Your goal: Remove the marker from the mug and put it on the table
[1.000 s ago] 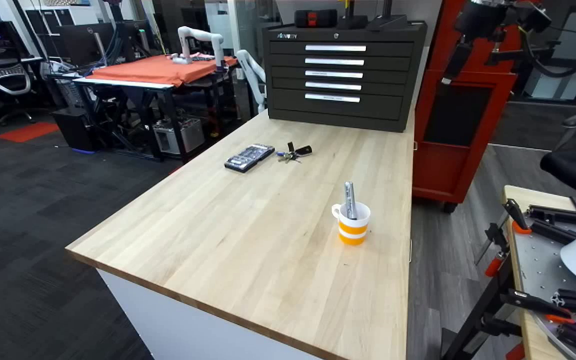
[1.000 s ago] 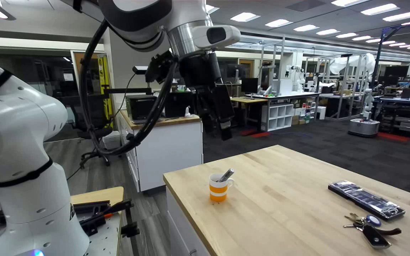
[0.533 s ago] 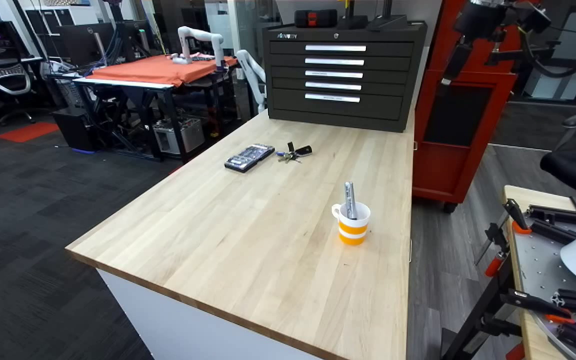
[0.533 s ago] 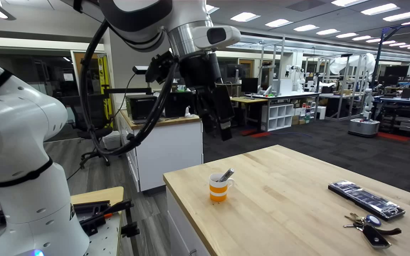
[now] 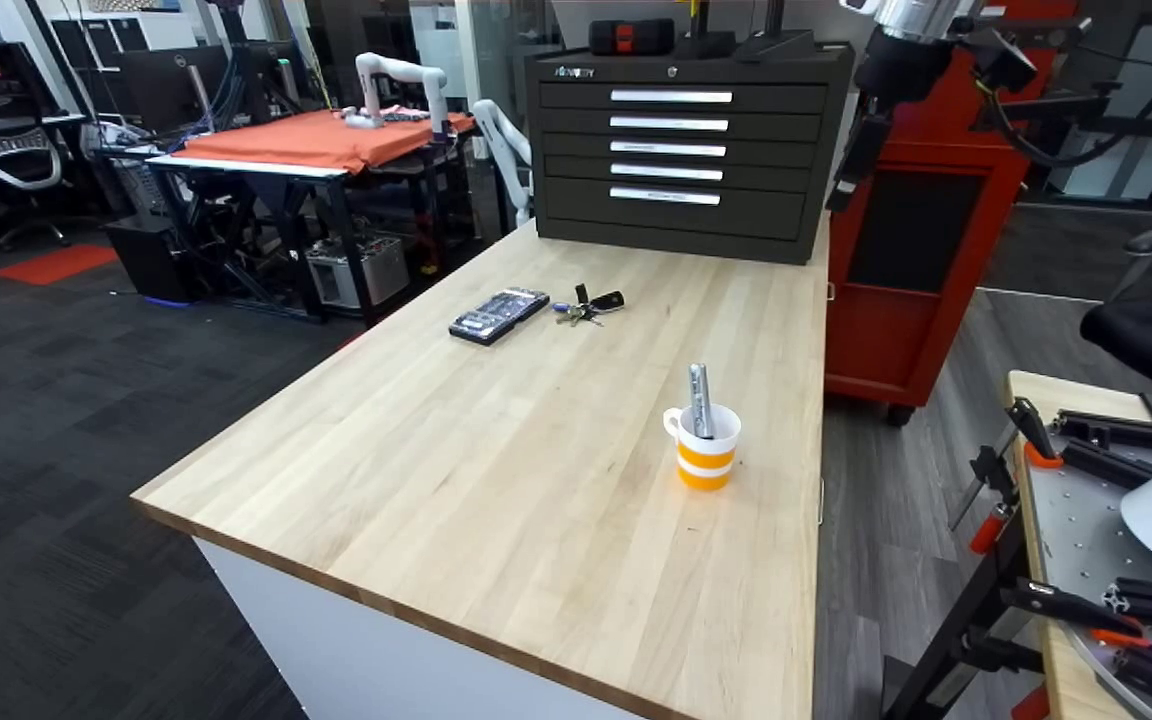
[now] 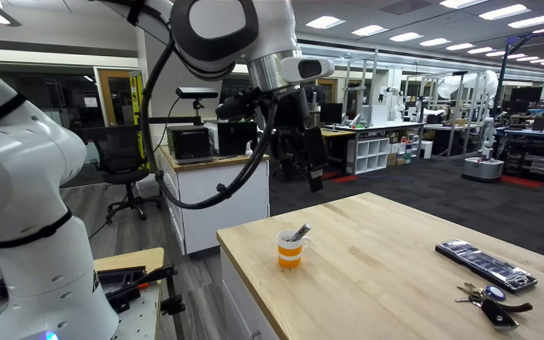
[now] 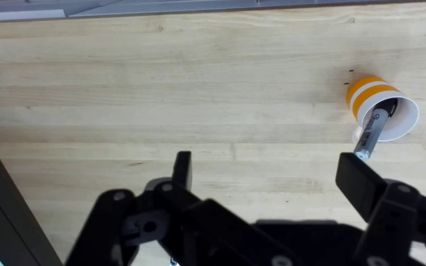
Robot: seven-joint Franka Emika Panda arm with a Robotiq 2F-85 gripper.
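Observation:
The mug [image 5: 706, 462] is orange and white and stands upright on the light wooden table [image 5: 496, 480], near its edge on the robot's side. It also shows in an exterior view [image 6: 289, 255] and in the wrist view [image 7: 368, 94], at upper right. The grey marker [image 7: 372, 133] leans inside the mug, dark end down, its pale end sticking out over the rim on the handle side; it shows in both exterior views [image 5: 700, 400] [image 6: 299, 233]. My gripper [image 7: 266, 166] is open with nothing between its fingers. It hangs high above the table [image 6: 317, 184], well apart from the mug.
A dark tool chest [image 5: 676, 210] stands at the table's far end and shows at the wrist view's left edge [image 7: 6, 207]. A flat black case [image 5: 499, 315] and a bunch of keys [image 5: 586, 308] lie on the table. A red cabinet [image 5: 896, 345] stands behind.
In the last half second the arm has moved over toward the table, with the gripper slightly lower. The mug and marker have not moved.

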